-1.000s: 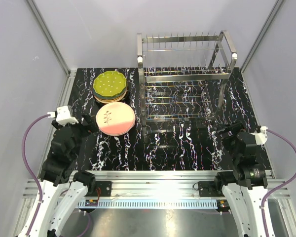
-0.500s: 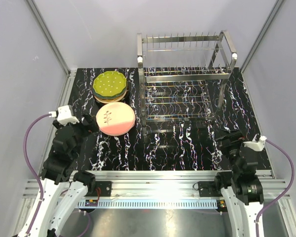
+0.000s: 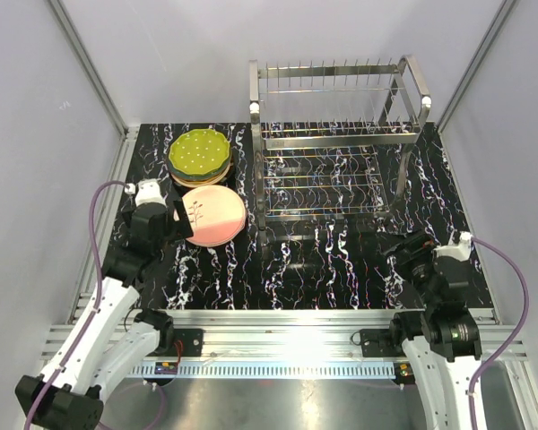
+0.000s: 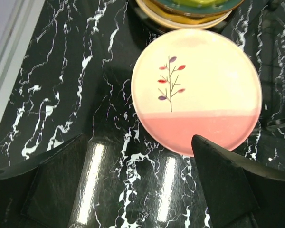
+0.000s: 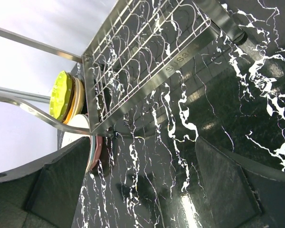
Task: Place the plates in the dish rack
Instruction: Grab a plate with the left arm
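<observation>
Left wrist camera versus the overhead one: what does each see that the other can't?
Only the wrist view shows the red and purple leaves on the pink and cream plate. Only the overhead view shows the dish rack, the right claw and the dots on the green plate. Both show the pink plate, the open left claw and the marbled table.

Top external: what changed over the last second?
The left arm moved down and slightly right. The left gripper is now open at the left edge of the pink-and-cream plate and is not gripping it. The right arm moved slightly left and turned at the wrist. The right gripper is open and empty. The pink-and-cream plate, the stacked plates and the dish rack have not moved.
</observation>
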`<state>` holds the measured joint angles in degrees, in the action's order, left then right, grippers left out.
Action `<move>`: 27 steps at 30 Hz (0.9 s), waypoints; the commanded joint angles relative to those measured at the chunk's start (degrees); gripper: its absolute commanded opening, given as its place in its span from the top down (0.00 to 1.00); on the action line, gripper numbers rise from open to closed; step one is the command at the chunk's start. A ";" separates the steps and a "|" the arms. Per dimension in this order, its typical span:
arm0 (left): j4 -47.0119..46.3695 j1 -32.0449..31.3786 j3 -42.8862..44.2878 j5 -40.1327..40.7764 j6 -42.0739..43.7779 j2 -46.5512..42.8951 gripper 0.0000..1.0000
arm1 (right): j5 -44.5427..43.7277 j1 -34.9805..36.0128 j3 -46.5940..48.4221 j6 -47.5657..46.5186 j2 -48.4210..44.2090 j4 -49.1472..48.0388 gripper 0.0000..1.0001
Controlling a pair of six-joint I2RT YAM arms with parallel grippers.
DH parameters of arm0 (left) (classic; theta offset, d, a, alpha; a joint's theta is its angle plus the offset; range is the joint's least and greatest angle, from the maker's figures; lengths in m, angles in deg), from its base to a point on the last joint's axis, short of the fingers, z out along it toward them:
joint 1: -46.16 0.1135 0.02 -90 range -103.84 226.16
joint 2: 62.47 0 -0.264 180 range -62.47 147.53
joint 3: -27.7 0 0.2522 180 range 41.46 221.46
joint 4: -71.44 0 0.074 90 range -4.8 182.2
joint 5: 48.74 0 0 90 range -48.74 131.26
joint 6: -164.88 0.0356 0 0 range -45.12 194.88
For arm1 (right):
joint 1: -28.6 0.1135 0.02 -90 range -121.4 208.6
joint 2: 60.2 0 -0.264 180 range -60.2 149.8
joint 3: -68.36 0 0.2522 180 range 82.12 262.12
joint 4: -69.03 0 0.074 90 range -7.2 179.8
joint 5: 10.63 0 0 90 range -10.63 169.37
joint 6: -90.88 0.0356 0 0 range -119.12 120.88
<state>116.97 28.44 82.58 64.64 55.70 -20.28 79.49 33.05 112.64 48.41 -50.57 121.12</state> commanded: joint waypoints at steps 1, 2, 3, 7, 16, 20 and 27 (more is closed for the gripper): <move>0.22 -0.04 2.12 1.85 -2.61 3.93 0.06 | 0.14 -0.14 -0.46 -0.33 -3.90 -0.35 0.00; 0.22 -0.04 2.55 1.85 -3.05 5.17 0.06 | 0.23 -0.14 -0.99 0.10 -4.70 -0.53 0.00; 0.40 0.05 2.82 1.67 -3.49 6.57 0.07 | 0.14 -0.14 -1.78 0.37 -6.45 -0.97 0.00; 1.45 3.37 4.49 -1.74 -6.47 14.56 0.10 | -1.79 -0.14 -2.22 0.37 -8.22 -2.20 0.00; -0.57 9.71 4.75 -10.01 -12.01 21.86 0.10 | -2.05 -0.14 -0.90 -2.70 -3.65 -3.17 0.00; -2.85 11.21 5.11 -13.97 -13.07 26.00 0.33 | -2.40 -0.14 -1.43 -2.70 -2.95 -3.70 0.00; -5.58 16.13 2.56 -19.07 -17.29 28.56 0.50 | -2.32 -0.14 -1.17 -3.14 -3.56 -3.52 0.00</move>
<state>115.33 43.00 85.27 49.64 41.16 8.68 78.36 33.05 110.83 46.51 -53.98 120.07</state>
